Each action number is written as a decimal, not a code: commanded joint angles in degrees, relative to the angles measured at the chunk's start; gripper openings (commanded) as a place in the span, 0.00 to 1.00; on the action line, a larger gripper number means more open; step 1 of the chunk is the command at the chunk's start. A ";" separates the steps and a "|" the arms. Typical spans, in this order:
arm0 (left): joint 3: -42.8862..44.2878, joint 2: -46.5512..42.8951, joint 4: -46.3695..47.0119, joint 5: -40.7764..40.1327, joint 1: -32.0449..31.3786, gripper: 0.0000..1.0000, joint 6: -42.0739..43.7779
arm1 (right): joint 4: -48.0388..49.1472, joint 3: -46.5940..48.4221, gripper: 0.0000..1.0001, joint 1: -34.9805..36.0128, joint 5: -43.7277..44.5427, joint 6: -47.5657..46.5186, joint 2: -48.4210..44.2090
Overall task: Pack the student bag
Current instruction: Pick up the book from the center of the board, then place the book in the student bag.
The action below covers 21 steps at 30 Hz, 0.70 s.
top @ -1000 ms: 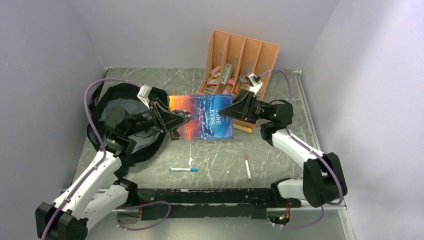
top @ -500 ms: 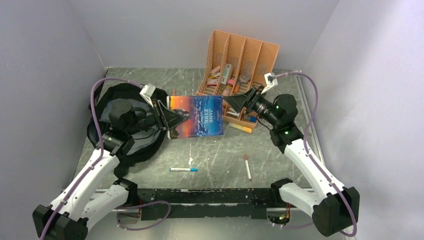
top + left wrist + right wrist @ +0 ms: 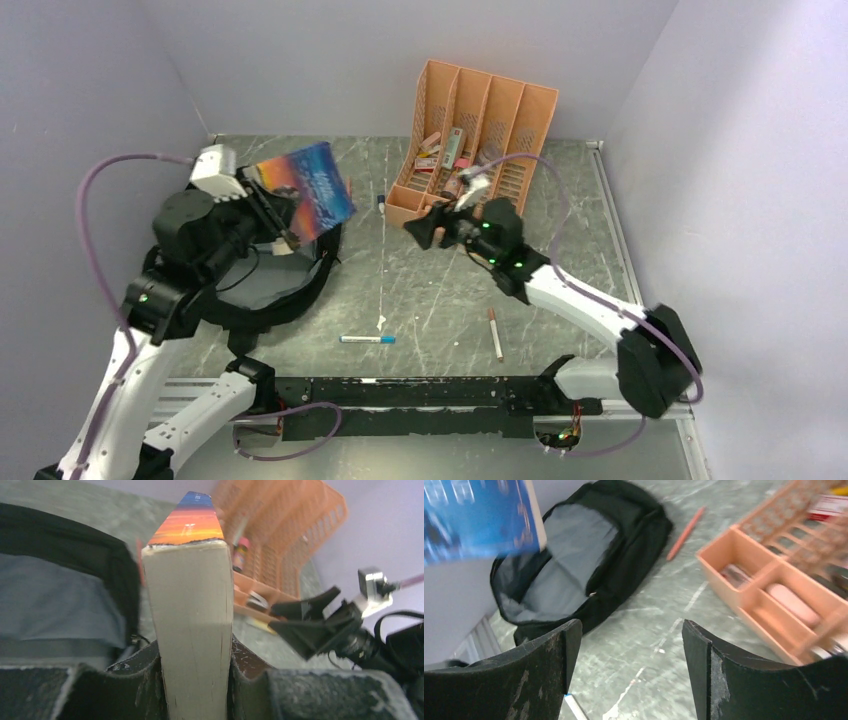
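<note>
The student bag (image 3: 300, 292) lies open on the left of the table, black with grey lining (image 3: 569, 555). My left gripper (image 3: 278, 222) is shut on a thick paperback book (image 3: 308, 186) with a blue and orange cover. It holds the book tilted in the air above the bag's far edge. In the left wrist view the book's page edge (image 3: 192, 625) is clamped between both fingers, with the bag (image 3: 50, 595) to the left. My right gripper (image 3: 421, 232) hangs open and holds nothing in mid-table, in front of the organizer; table shows between its fingers (image 3: 631, 630).
An orange slotted organizer (image 3: 482, 115) with small items stands at the back. A blue pen (image 3: 367, 340) and a red pencil (image 3: 495, 333) lie near the front. Another red pencil (image 3: 686, 532) lies beside the bag. Walls close off three sides.
The right gripper let go of the book, opened and drew back towards the middle. The left arm rose and swung the book left, over the bag.
</note>
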 commanded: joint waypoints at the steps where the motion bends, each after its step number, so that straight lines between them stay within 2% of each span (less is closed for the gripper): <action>1: 8.84 -3.97 -0.98 -18.68 0.29 0.05 3.67 | 9.23 8.03 0.76 9.61 -5.07 -13.46 9.87; 3: 11.07 -4.22 -2.97 -22.33 0.29 0.05 4.18 | 9.49 12.64 0.76 13.97 -7.22 -18.91 15.39; 7: 13.18 -5.59 -6.54 -30.77 0.29 0.05 3.35 | 16.00 18.44 0.76 20.44 -11.10 -31.79 27.68; 9: 13.56 -6.35 -8.24 -34.68 0.29 0.05 2.68 | 16.48 22.53 0.79 23.02 -10.69 -37.53 33.85; 16: 15.43 -8.00 -14.53 -47.44 0.29 0.05 0.62 | 12.93 39.69 0.84 27.88 -0.84 -51.34 52.28; 21: 15.12 -8.43 -14.36 -48.29 0.29 0.05 1.64 | 11.32 49.52 0.84 28.74 5.40 -57.19 61.04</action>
